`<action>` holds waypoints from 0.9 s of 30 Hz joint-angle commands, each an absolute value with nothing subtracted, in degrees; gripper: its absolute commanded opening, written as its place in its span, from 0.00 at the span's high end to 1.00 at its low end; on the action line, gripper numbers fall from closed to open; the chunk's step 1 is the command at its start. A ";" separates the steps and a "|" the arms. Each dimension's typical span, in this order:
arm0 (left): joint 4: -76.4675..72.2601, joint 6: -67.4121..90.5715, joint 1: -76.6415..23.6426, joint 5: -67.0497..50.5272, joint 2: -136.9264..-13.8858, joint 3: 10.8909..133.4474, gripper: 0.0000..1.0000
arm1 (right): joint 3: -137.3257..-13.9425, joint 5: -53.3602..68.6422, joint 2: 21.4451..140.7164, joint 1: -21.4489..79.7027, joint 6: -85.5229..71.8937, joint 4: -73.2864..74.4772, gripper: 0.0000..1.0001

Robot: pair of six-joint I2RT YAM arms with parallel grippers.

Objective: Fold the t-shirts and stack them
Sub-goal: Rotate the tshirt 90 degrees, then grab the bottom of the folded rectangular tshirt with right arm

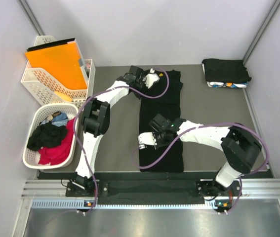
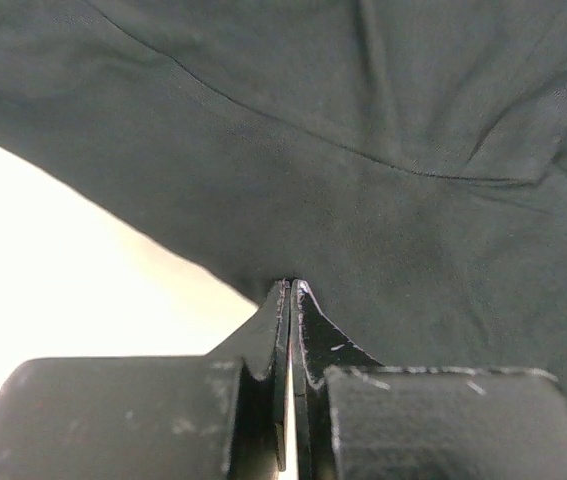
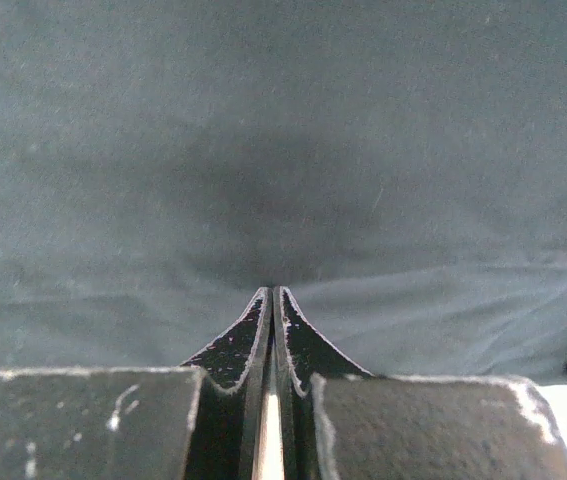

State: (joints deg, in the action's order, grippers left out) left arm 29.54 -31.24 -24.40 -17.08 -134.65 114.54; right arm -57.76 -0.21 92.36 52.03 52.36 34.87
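Firstly, left gripper (image 2: 290, 285): fingers pressed together, pinching the edge of the black t-shirt (image 1: 155, 109) right at the tips; it sits at the shirt's far end.
Right gripper (image 3: 271, 290): fingers also together, tips dug into the same shirt's cloth, with creases running in toward them; it is in from the left edge, about midway along the shirt.
Black t-shirt: lies as a long narrow strip on the dark table (image 1: 115, 148), running from the near edge toward the back.
Folded stack (image 1: 226, 69): far right corner, with a black shirt on top and a white-blue patterned one under it.
Round basket (image 1: 31, 159): left of the table, holding loose black, red and blue shirts.
Orange folder (image 1: 56, 61): stands in a rectangular lattice basket (image 1: 36, 81) behind the round one.
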 commanded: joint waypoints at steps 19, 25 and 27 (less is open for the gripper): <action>28.56 -31.29 -24.00 -15.02 -132.29 115.66 1.00 | -59.68 4.13 99.32 51.33 50.19 28.74 1.00; 32.95 -31.73 -23.64 -20.21 -128.59 114.44 1.00 | -59.77 3.52 99.32 51.33 50.36 28.57 1.00; 33.66 -31.81 -23.55 -19.95 -128.41 113.91 1.00 | -59.94 3.25 99.58 51.33 50.45 28.74 1.00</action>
